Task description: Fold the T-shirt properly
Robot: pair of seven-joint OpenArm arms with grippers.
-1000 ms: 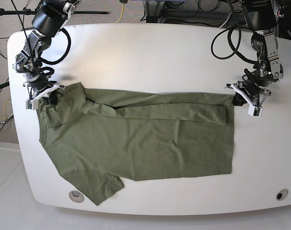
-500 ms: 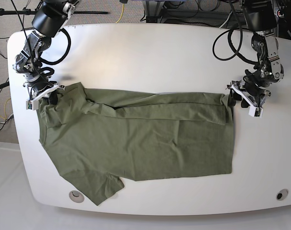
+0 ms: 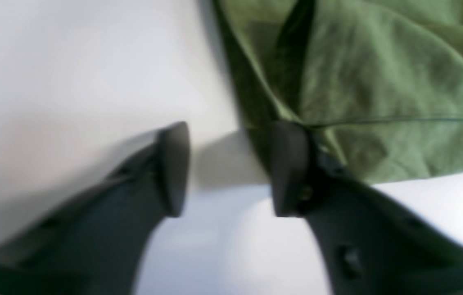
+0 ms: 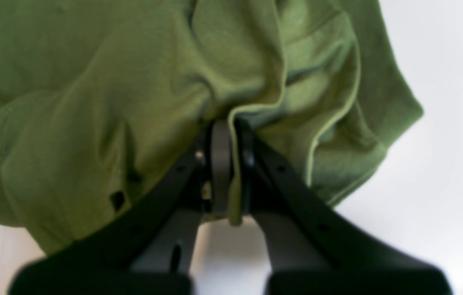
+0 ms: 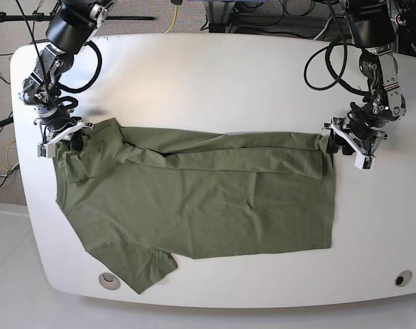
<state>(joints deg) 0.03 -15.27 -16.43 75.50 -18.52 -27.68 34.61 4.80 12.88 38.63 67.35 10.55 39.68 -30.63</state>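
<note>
So far only the far edge of the T-shirt (image 5: 194, 199) is folded over; one sleeve and the near half lie flat on the tabletop (image 5: 208, 82). My right claw (image 4: 231, 164) pinches the shoulder cloth. My left claw (image 3: 227, 168) stands open, the hem corner beside one fingertip.

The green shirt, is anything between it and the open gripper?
Nothing visible: the left gripper stands open at the edge of the olive-green cotton T-shirt, with only bare white table between its fingers.
</note>
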